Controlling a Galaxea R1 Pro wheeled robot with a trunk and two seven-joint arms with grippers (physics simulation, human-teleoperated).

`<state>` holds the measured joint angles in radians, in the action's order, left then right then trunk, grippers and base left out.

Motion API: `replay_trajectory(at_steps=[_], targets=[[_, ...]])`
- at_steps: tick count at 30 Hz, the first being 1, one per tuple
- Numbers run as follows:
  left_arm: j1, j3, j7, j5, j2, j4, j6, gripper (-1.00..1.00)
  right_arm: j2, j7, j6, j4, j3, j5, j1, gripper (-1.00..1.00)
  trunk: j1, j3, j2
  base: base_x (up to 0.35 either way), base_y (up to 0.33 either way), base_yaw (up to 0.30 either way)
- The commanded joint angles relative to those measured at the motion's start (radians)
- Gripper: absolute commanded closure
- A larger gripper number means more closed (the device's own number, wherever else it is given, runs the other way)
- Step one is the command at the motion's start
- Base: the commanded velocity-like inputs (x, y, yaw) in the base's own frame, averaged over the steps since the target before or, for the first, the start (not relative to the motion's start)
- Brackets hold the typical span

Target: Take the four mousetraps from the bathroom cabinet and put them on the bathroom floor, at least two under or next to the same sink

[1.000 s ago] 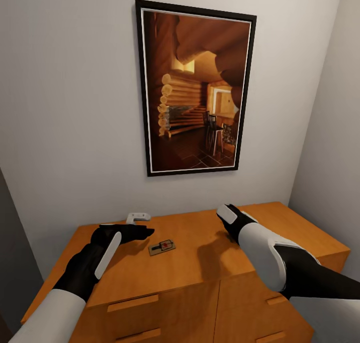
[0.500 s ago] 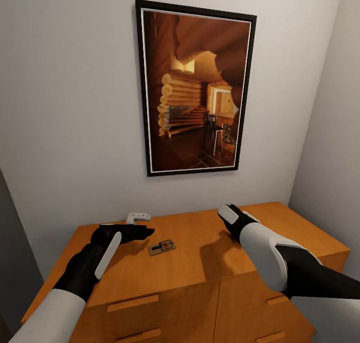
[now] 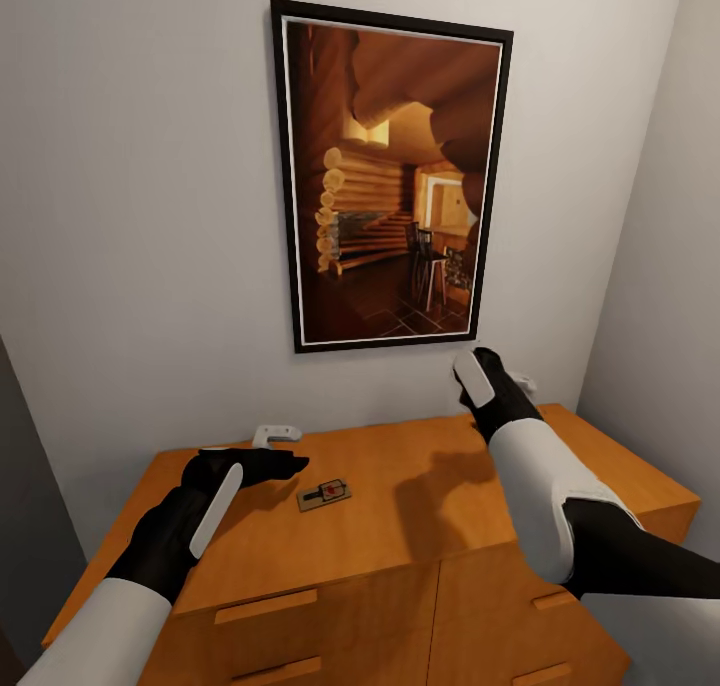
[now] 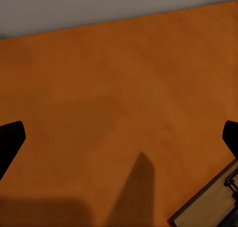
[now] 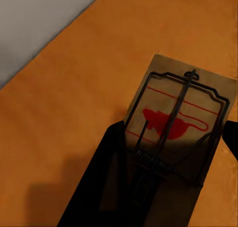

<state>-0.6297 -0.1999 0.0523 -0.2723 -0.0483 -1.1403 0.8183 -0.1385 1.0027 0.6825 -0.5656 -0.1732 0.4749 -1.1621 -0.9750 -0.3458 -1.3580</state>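
**Q:** Head view: showing what?

**A:** Showing the cabinet (image 3: 400,466) standing against a pale wall (image 3: 130,216), beneath a framed picture (image 3: 390,176) of a log interior. Carrying the first mousetrap (image 3: 324,495) flat on the orange-brown top, about midway along, nearer the front edge than the wall. Placing the left gripper (image 3: 285,448) low over the top, just beside that trap on the robot's left. Placing the right gripper (image 3: 497,376) well above the top, in front of the wall under the picture's lower corner. Hiding whatever is sitting between the right jaws behind the wrist.

**Q:** Left wrist view: telling what about the jaws?

**A:** Looking down on the bare top of the cabinet (image 4: 119,88), with a strip of wall beyond the far edge. Showing the left gripper (image 4: 119,137) with jaws standing wide apart, one dark tip at each side of the frame, gripping nothing. Catching one corner of the first mousetrap (image 4: 208,209) lying on the wood near one tip.

**Q:** Right wrist view?

**A:** Showing the right gripper (image 5: 173,132) with jaws apparently clamping the second mousetrap (image 5: 178,113), one dark finger overlapping the board's end and the other sitting at its opposite side. Displaying a tan board, a dark wire frame and a red printed mark. Holding that trap above the cabinet (image 5: 74,137), near the back edge.
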Motion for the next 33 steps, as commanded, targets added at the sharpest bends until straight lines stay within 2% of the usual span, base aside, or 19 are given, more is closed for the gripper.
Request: replay_trajectory(at_steps=[1,4,12,15,17,18,19,20,22,26,30,33], targets=[[-0.001,-0.001,0.004,0.004,-0.001,-0.001,0.004,-1.00,-0.001,0.019,0.038,-0.034,-0.002,-0.001,-0.001,1.00,0.000,-0.001,-0.001,0.000,0.000,0.000],[-0.001,-0.001,0.005,0.004,-0.001,-0.001,0.004,-1.00,-0.001,0.036,0.078,-0.075,-0.002,-0.006,-0.001,1.00,0.000,-0.001,-0.001,0.000,0.000,0.000],[-0.001,-0.001,0.006,0.004,0.001,-0.001,0.004,-1.00,0.000,0.033,0.097,-0.095,0.002,-0.006,-0.001,1.00,0.000,-0.001,-0.001,0.000,0.000,0.000],[-0.001,-0.001,0.006,0.004,0.001,-0.001,0.003,-1.00,0.004,0.001,0.118,-0.096,0.043,-0.006,-0.001,1.00,0.000,-0.001,-0.001,0.000,0.000,0.000],[-0.001,-0.001,0.006,0.004,0.001,-0.001,0.004,-1.00,0.007,-0.054,0.146,-0.098,0.105,-0.006,-0.001,1.00,0.000,-0.001,-0.001,0.000,0.000,0.000],[-0.001,-0.001,0.005,0.004,0.001,-0.001,0.004,-1.00,0.009,-0.108,0.164,-0.099,0.152,-0.007,-0.001,1.00,0.000,-0.001,-0.001,0.000,0.000,0.000],[-0.001,-0.001,0.005,0.004,0.001,-0.001,0.004,-1.00,0.009,-0.139,0.173,-0.100,0.174,-0.007,-0.001,1.00,0.000,-0.001,-0.001,0.000,0.000,0.000],[-0.001,-0.001,0.005,0.004,0.001,-0.001,0.004,-1.00,0.011,-0.202,0.188,-0.100,0.211,-0.008,-0.001,1.00,0.000,-0.001,-0.001,0.000,0.000,0.000],[-0.001,-0.001,0.004,0.004,0.001,-0.001,0.004,-1.00,0.015,-0.288,0.205,-0.098,0.244,-0.008,-0.001,1.00,0.000,-0.001,-0.001,0.000,0.000,0.000],[-0.001,-0.001,0.003,0.004,0.000,-0.001,0.004,-1.00,0.043,-0.408,0.236,-0.091,0.273,-0.007,-0.001,1.00,0.000,-0.001,-0.001,0.000,0.000,0.000],[-0.001,-0.001,0.003,0.004,0.000,-0.002,0.004,-1.00,0.065,-0.516,0.274,-0.089,0.282,-0.007,-0.001,1.00,0.000,-0.001,-0.001,0.000,0.000,0.000],[-0.001,-0.001,0.003,0.004,0.000,-0.002,0.004,-1.00,0.097,-0.618,0.304,-0.089,0.290,-0.010,0.000,1.00,0.000,-0.001,-0.001,0.000,0.000,0.000]])
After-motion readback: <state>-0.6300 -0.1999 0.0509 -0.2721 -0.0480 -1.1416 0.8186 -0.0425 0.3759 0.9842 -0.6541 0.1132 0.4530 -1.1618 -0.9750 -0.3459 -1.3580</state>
